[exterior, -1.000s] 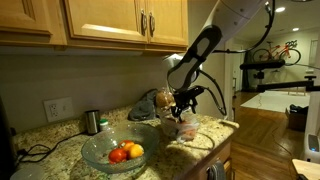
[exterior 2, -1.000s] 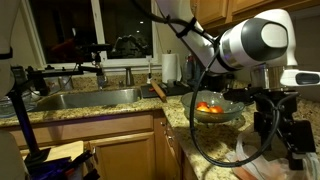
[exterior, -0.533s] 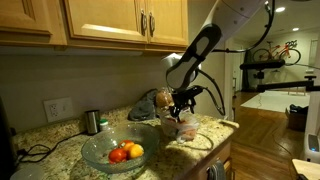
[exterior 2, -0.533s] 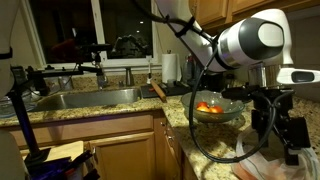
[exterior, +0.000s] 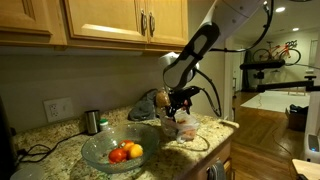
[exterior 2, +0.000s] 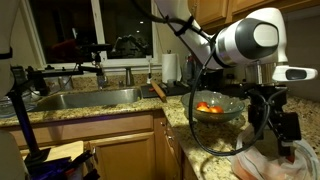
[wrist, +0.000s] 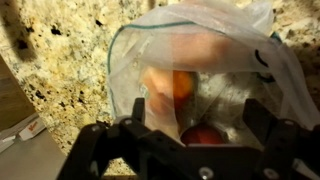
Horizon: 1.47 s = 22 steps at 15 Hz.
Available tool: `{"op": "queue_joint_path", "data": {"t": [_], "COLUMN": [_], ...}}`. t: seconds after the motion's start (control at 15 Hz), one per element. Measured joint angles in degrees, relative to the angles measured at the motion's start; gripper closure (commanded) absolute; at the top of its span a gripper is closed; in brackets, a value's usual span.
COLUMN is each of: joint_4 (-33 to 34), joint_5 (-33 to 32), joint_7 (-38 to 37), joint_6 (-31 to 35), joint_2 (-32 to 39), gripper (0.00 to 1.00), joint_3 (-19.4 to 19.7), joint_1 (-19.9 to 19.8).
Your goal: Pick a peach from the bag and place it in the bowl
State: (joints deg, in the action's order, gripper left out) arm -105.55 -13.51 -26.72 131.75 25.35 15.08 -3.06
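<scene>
My gripper (wrist: 198, 125) is open and hangs straight over the bag (wrist: 215, 60), a wrinkly translucent sack lying on the granite counter. Through the film I see a reddish-orange peach (wrist: 177, 84), and a darker red round fruit (wrist: 203, 135) lies lower, between my fingers (wrist: 140, 115). Nothing is held. In both exterior views the gripper (exterior: 179, 103) (exterior 2: 283, 128) hovers just above the bag (exterior: 181, 128) (exterior 2: 262, 165). The clear glass bowl (exterior: 98, 146) (exterior 2: 229, 98) stands beside it and holds a few red and orange fruits.
A steel cup (exterior: 92, 121) stands behind the bowl near a wall outlet (exterior: 52, 108). A brownish object (exterior: 148, 104) sits behind the bag. The counter's edge (exterior: 215, 140) runs close to the bag. A sink (exterior 2: 90, 97) and a paper towel roll (exterior 2: 171, 67) lie farther along.
The arm has shifted slightly over the bag. The gripper has stayed open, and the bag and bowl have not moved.
</scene>
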Motion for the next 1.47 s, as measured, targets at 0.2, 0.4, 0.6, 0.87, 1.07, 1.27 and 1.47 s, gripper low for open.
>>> {"op": "queue_joint_path", "data": {"t": [0.2,0.4,0.6,0.87,1.07,1.27,1.47], "joint_4": [0.0,0.1,0.4,1.9,3.6,5.1,6.2], "joint_5": [1.2,2.3,3.3,4.5,5.6,8.3,10.2], "joint_7": [1.1,2.2,3.5,4.7,5.7,7.1,8.4], "joint_6": [0.6,0.9,1.0,1.0,1.0,1.0,1.0], "joint_2": [0.1,0.6,1.1,2.1,2.6,3.1,4.2], "gripper": [0.0,0.0,0.0,0.0,0.0,0.0,0.25], "joint_3": [-0.2,-0.2,-0.4,-0.5,-0.9,-2.0,-2.5], "joint_1": [-0.1,-0.4,-0.8,-1.1,-1.2,-1.7,-1.9]}}
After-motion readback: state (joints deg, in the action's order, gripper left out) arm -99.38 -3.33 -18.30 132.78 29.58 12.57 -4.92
